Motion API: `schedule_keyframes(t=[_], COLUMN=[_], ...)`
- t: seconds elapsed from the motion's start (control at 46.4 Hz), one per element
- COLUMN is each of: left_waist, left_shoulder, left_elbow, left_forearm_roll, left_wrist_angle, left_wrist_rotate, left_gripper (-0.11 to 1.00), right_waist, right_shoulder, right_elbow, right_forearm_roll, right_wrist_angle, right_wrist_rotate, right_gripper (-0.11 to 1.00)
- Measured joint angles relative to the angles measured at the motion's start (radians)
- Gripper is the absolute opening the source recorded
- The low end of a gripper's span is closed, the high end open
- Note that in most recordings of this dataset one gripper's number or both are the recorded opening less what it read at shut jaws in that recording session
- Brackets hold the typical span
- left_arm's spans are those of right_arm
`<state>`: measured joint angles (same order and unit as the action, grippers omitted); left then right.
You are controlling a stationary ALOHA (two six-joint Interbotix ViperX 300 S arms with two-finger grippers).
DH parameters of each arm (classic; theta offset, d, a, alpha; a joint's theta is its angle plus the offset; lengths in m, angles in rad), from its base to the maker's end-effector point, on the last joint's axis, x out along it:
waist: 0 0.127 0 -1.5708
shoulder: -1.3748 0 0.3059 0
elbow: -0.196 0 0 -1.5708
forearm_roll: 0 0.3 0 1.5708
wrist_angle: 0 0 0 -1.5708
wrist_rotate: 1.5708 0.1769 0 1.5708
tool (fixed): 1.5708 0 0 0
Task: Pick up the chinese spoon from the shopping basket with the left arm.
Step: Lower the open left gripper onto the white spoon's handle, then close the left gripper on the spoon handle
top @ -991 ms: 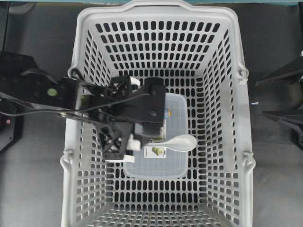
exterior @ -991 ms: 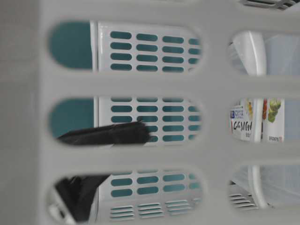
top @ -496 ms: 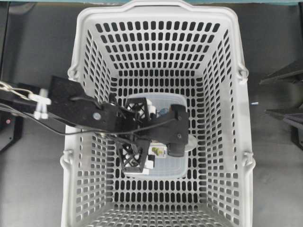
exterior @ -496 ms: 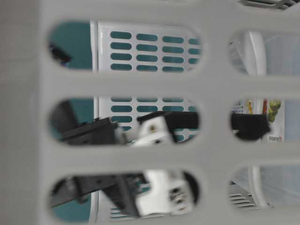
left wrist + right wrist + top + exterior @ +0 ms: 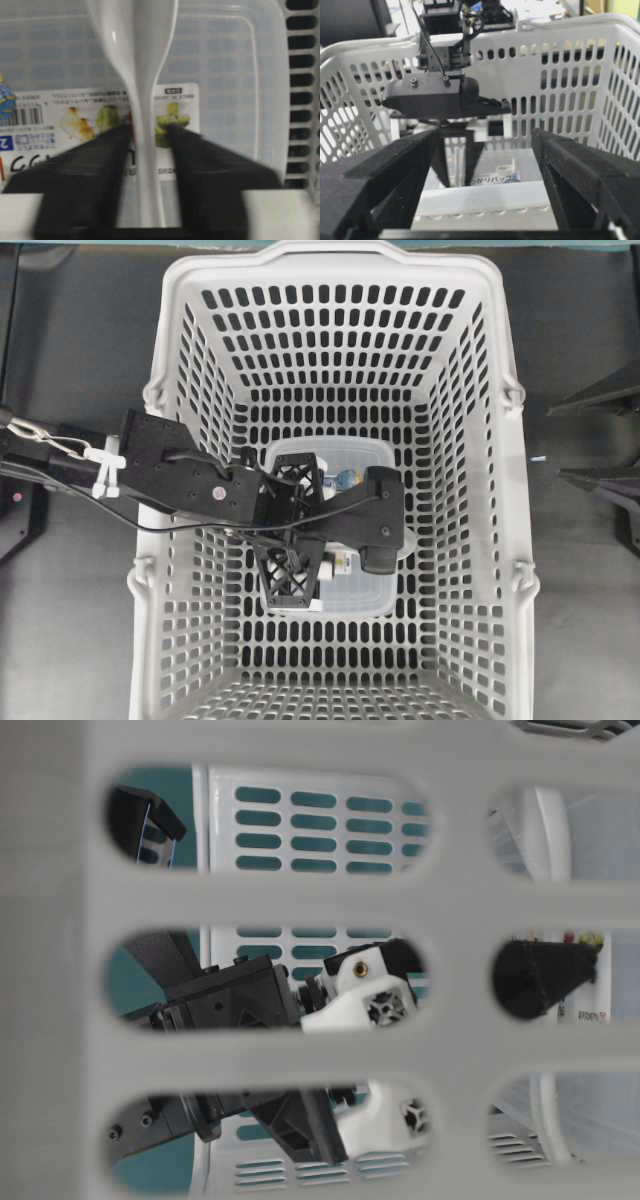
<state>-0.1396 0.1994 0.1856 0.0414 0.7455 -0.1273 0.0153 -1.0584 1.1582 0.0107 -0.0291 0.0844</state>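
Closing on the chinese spoon (image 5: 142,100), the left gripper (image 5: 148,150) has its jaws nearly shut against the handle, at nine o'clock of the bowl, atop the clear box (image 5: 225,75) in the shopping basket (image 5: 330,260). Next: lift straight. Overhead hides this; the right gripper (image 5: 485,165) gapes empty.

Glossy white chinese spoon (image 5: 142,95) lying flat inside light-grey shopping basket (image 5: 500,370), handle between left arm (image 5: 180,475) gripper's (image 5: 145,165) fingers, bowl pointing away.
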Motion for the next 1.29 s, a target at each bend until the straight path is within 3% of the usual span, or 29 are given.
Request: schedule_keyframes(t=[0.065, 0.388, 0.927, 1.293], left_waist=[0.000, 0.000, 0.000, 0.000], left_shoulder=[0.000, -0.025, -0.118, -0.112], left_elbow=[0.000, -0.048, -0.460, -0.502], left_forearm_roll=[0.000, 0.000, 0.000, 0.000], left_wrist_angle=[-0.002, 0.043, 0.495, 0.575], left_wrist_rotate=[0.003, 0.002, 0.009, 0.009], left_gripper=[0.12, 0.12, 0.12, 0.12], right_waist=[0.000, 0.000, 0.000, 0.000], right_shoulder=[0.000, 0.000, 0.000, 0.000], right_elbow=[0.000, 0.000, 0.000, 0.000], right_forearm_roll=[0.000, 0.000, 0.000, 0.000], right_wrist_angle=[0.000, 0.000, 0.000, 0.000], right_wrist_rotate=[0.000, 0.000, 0.000, 0.000], right_gripper=[0.74, 0.73, 0.73, 0.73])
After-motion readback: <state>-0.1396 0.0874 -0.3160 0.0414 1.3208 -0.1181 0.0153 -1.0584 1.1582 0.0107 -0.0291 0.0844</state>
